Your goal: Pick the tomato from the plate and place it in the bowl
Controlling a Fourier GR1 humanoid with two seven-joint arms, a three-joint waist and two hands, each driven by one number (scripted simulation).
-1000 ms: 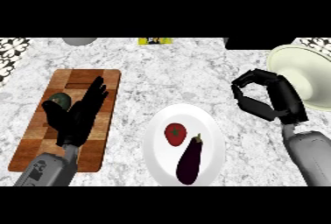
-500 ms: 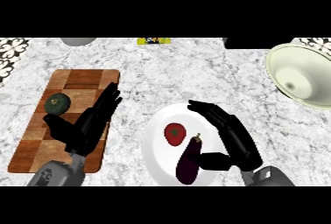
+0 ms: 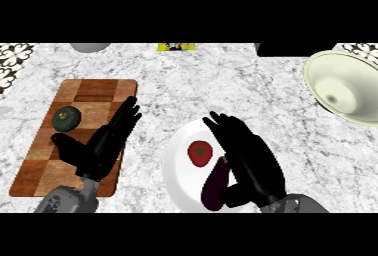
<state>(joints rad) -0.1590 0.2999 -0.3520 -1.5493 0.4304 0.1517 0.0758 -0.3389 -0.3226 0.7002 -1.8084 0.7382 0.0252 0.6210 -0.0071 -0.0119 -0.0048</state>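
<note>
A pale grey marbled counter (image 3: 221,75) is filling the view from edge to edge. On it a white plate (image 3: 177,160) is sitting near the front, and the red tomato (image 3: 199,152) is lying on that plate, toward its middle, with a dark purple eggplant (image 3: 214,187) lying just beside it on the plate's right and front part. The right hand (image 3: 247,162) is hovering over the plate's right half with its fingers stretched out straight and pointing away from the robot; it is spread open and gripping nothing. Its fingers are reaching alongside the tomato on the right (whether they are touching it I cannot tell), and the palm is covering part of the eggplant.

Off to the left a wooden cutting board (image 3: 81,100) is lying on the counter, with a round dark green vegetable (image 3: 66,118) sitting on its left part. The left hand (image 3: 103,145) is resting above the board's right edge, fingers straight and angled up to the right, open and holding nothing.

The cream bowl (image 3: 347,90) is standing at the far right, well apart from the plate, and partly cut off by the view's edge. Along the far edge a grey round object (image 3: 90,47), a small yellow item (image 3: 176,47) and a black object (image 3: 291,49) are showing only in part.
</note>
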